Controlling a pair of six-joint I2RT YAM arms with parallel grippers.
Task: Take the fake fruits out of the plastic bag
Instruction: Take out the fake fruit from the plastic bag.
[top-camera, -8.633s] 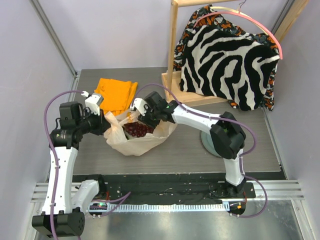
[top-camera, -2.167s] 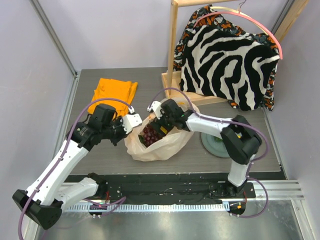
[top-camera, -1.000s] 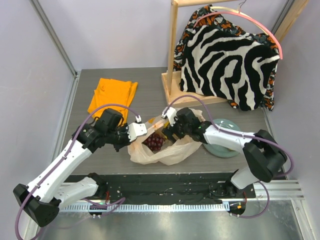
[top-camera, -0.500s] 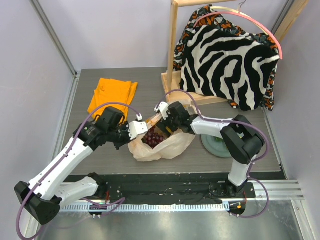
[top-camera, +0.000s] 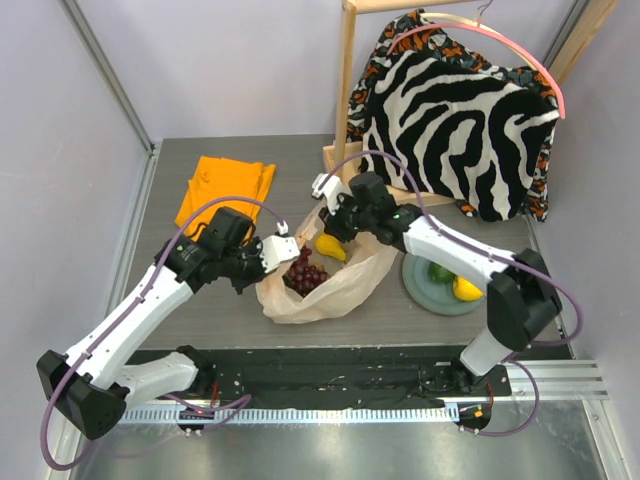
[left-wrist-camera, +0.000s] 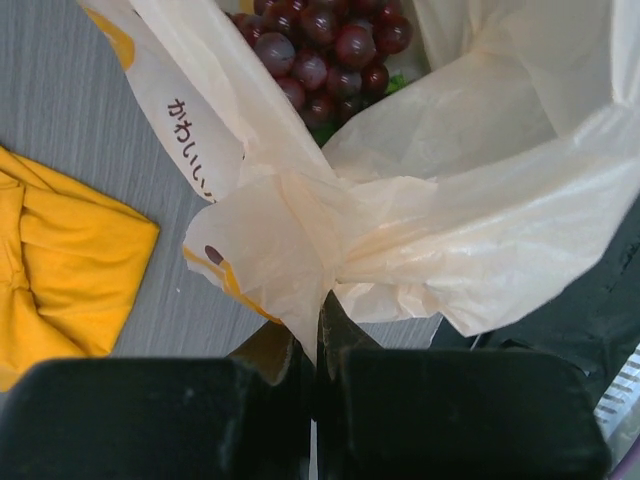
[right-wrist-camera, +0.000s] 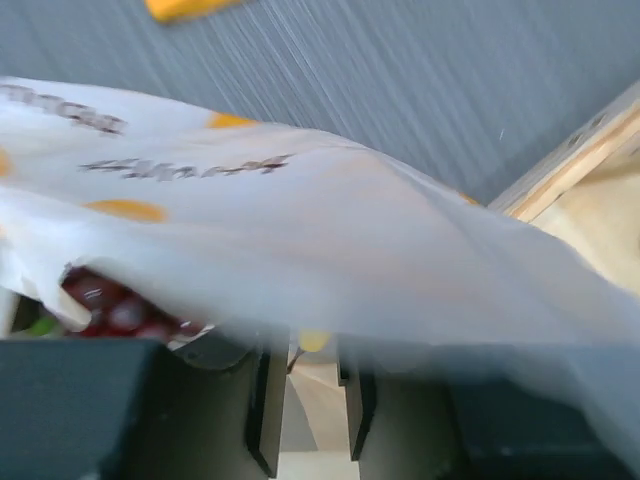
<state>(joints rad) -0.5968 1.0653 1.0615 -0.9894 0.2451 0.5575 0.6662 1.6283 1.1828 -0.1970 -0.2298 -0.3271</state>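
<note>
The plastic bag lies open mid-table. My left gripper is shut on its left rim, and the left wrist view shows the film pinched between the jaws of the left gripper. Dark red grapes lie inside. My right gripper reaches into the bag's far side at a yellow pear. In the right wrist view the pear's stem end sits between the narrowed jaws of the right gripper, with bag film veiling the tips. An avocado and a lemon rest on a grey-green plate.
A folded orange cloth lies at the back left. A wooden rack holding a zebra-patterned garment stands at the back right, close behind my right arm. The black base rail runs along the near edge.
My right gripper has drawn back towards the rack and its jaws have narrowed. The pear now shows in the bag's mouth and the plate is uncovered. The left gripper still holds the rim.
</note>
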